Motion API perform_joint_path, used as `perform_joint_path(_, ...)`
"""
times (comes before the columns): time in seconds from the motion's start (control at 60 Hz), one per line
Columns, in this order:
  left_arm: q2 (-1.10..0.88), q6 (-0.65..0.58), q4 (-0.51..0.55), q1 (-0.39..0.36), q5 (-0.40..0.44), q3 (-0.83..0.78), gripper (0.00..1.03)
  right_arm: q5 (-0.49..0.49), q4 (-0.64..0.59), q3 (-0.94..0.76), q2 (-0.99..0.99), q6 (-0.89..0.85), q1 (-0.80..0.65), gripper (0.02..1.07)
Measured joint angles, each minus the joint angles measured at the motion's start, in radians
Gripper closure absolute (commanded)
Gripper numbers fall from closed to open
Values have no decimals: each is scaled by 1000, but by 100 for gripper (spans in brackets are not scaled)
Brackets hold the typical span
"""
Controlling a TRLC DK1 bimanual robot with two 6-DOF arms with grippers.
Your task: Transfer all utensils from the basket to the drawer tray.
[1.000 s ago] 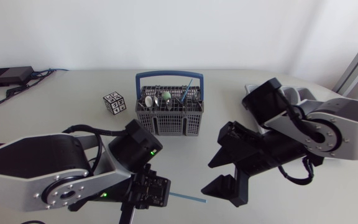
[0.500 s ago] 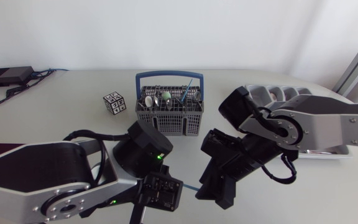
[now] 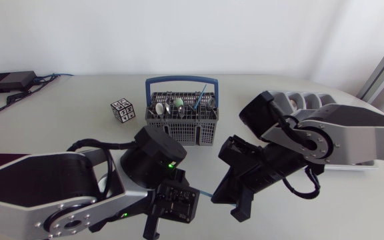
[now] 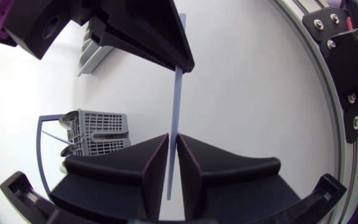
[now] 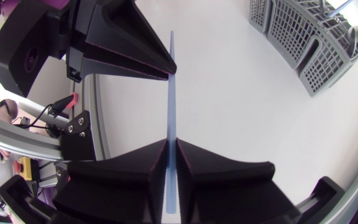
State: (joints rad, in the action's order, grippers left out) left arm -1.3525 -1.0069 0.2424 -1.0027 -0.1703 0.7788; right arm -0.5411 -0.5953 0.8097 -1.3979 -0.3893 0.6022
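left tool [image 3: 177,208]: clenched on a thin light-blue stick [image 4: 175,106]. in the left wrist view both fingers press the stick from two sides, near one of its ends. the left arm enters from the head view's left side, and the tool sits low over the near part of the desk [image 3: 79,123].

right tool [image 3: 235,200]: also clenched on the same stick. in the right wrist view the stick runs out from between its two fingers, straight ahead to the left tool. the right arm enters from the right and reaches to the middle of the desk.

the two tools face each other tip to tip, close together, with the stick bridging the short gap between them. in the head view only a small piece of the stick shows between the tools. whether the stick touches the desk cannot be told.

basket [image 3: 179,130]: grey, with a blue handle, upright at the far middle of the desk, well apart from both tools. it holds several spoons [image 3: 168,107] and a second thin blue utensil [image 3: 199,97] leaning in it.

drawer tray [image 3: 310,101]: grey, at the right side of the desk, largely hidden behind the right arm. its contents cannot be seen.

other items: a marker cube [image 3: 122,110] just left of the basket; a black box [image 3: 9,81] at the far left corner.
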Motion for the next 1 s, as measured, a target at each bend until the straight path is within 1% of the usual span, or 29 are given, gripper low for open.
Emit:
perform_joint_path(0.117,0,0,-15,0,0,-2,74,6,5,-16,5,0,-2,101)
perform_joint_path(0.167,0,0,-19,0,-4,-2,64,7,12,-25,6,0,-2,101)
perform_joint_path(0.25,5,1,-40,0,-12,-2,52,7,19,-43,9,0,-6,101)
perform_joint_path(0.317,19,8,-51,5,-14,-2,47,7,21,-57,14,0,-18,101)
perform_joint_path(0.367,32,21,-55,13,-14,0,37,11,23,-70,25,0,-35,101)
perform_joint_path(0.483,57,103,-54,56,-14,24,26,34,21,-100,69,0,-109,101)
perform_joint_path(0.55,63,167,-63,94,-15,58,26,54,19,-108,106,0,-186,101)
perform_joint_path(0.583,66,204,-83,121,-14,76,26,76,20,-109,124,0,-232,101)
perform_joint_path(0.7,80,296,-131,196,-16,111,26,98,39,-109,157,1,-399,101)
perform_joint_path(0.733,83,321,-137,214,-18,118,24,100,55,-109,162,1,-448,101)
perform_joint_path(0.767,85,344,-140,228,-19,122,21,101,70,-109,167,3,-488,101)
perform_joint_path(0.883,86,414,-147,262,-18,126,20,101,156,-110,185,24,-616,101)
perform_joint_path(1.0,86,470,-147,294,-18,132,20,101,280,-114,178,71,-710,101)
